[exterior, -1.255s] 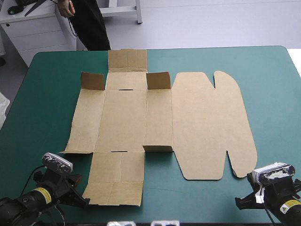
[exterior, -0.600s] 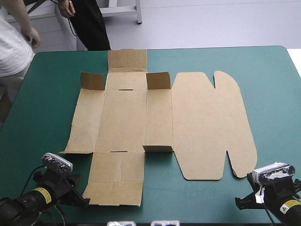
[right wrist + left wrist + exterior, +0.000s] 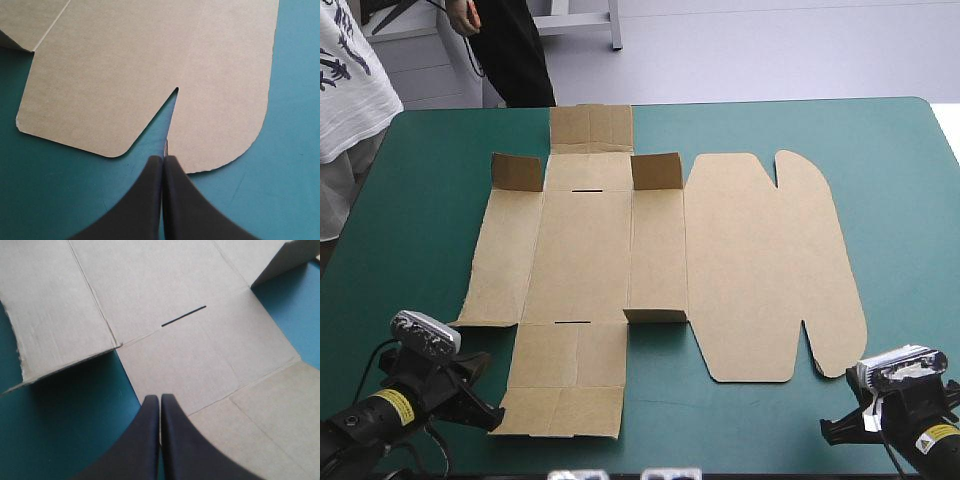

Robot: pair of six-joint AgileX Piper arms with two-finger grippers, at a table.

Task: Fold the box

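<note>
The box (image 3: 585, 250) lies flat and unfolded in the middle of the teal-green counter (image 3: 910, 200). Its lid panel (image 3: 760, 270) spreads toward the frame's right, and only the small flaps (image 3: 517, 172) stand up, at the far and near ends of the side panels. My left hand (image 3: 490, 417) sits at lower left, black fingers pressed together on nothing, the tip just at the side edge of the near flap (image 3: 565, 385). My right hand (image 3: 830, 431), at lower right, is likewise closed tip to tip and empty, pointing into the notch (image 3: 175, 92) cut in the lid's near edge. I judge the folding barely started, so the first wall is mine to raise. To do it well I should part the left fingers before touching the board, slip one under the flap's edge rather than push against it, and lift along the scored crease by the slot (image 3: 183, 316). The right hand would do best pressing the lid flat, so the sheet neither slides nor swings.
</note>
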